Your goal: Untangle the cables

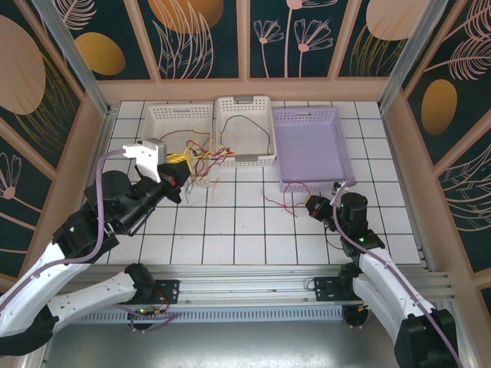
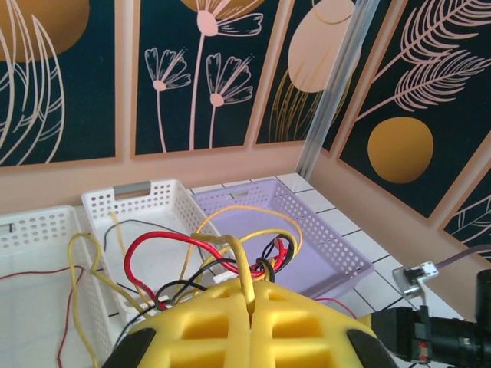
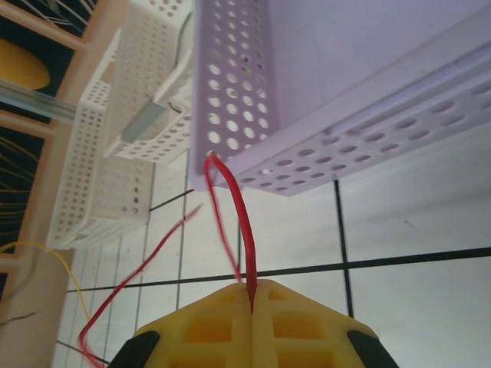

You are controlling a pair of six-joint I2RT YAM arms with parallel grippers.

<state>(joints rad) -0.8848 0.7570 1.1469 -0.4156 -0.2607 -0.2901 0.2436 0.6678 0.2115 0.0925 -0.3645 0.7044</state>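
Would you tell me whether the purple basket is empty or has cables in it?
Empty: the purple basket shows a bare floor; the red cable lies outside it.

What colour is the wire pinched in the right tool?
Red. The wire pinched in the right tool shows best in the right wrist view.

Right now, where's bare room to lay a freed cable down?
The purple tray is bare inside. The table tiles between the arms are free too. Crowded: the tangle of cables before the white baskets, each holding a wire, and a red wire by the tray's near-left corner.
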